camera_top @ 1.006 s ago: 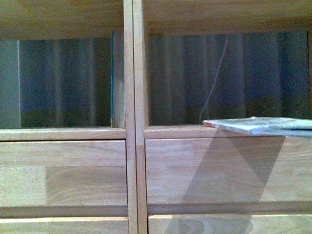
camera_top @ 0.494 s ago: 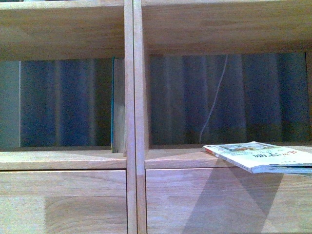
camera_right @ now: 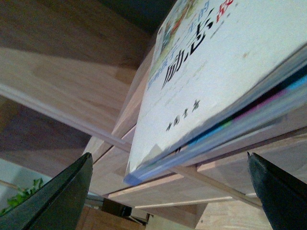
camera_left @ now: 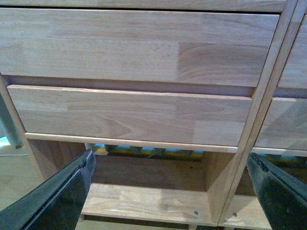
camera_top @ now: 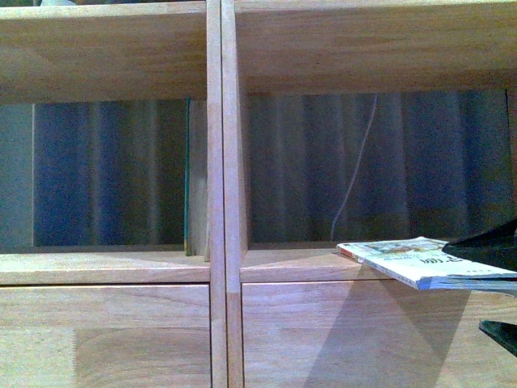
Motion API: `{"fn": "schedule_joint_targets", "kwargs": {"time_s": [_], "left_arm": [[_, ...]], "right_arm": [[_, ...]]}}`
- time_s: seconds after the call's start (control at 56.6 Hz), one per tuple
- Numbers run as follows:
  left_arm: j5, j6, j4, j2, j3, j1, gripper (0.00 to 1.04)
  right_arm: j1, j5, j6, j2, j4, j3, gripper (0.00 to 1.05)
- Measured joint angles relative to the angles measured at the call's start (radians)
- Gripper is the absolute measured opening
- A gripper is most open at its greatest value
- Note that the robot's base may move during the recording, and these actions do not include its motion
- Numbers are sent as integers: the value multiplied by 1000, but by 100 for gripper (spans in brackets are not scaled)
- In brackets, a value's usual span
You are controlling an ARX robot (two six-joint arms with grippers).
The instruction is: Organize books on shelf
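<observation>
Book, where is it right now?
Front view: the book lies flat on the right-hand board of the shelf, overhanging its front edge above a drawer.

One flat book (camera_top: 416, 263), one upright book (camera_top: 188, 174), one shelf (camera_top: 222, 162).

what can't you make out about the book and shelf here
- book: front view, right end cut off by frame edge and right gripper.
- its small cover text: right wrist view, blurred.
- shelf: every view crops its outer edges.
- teal-edged item in left compartment: front view, edge-on, unidentifiable.
</observation>
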Motion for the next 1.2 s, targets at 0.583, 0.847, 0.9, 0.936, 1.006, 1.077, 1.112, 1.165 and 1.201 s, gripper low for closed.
{"fn": "schedule_joint_targets", "kwargs": {"time_s": [0.583,0.847,0.9,0.936,1.006,1.077,1.112,1.165,1.201], "left_arm": [[0,0,0,0,0,0,97],[5,0,-1,0,0,1,97],[150,24,-58,37,22,50,97],[244,29,-64,83,37,93,97],[381,24,-30,172,68,184,97],[511,4,64,274,129,275,97],[547,-6,105,315,161,305,97],[596,-48,161,409,231,341,97],[613,-70,189,462,267,347,97]], "right_arm": [[45,199,133,162,-190,336,54],[15,165,137,165,-147,302,16],[6,151,147,161,-133,286,16],[-1,142,156,157,-124,274,16],[-13,118,171,143,-107,255,16],[-29,96,179,122,-100,237,16],[-35,88,185,114,-100,233,16],[-46,74,196,97,-98,228,16],[-49,65,202,87,-97,228,16]]}}
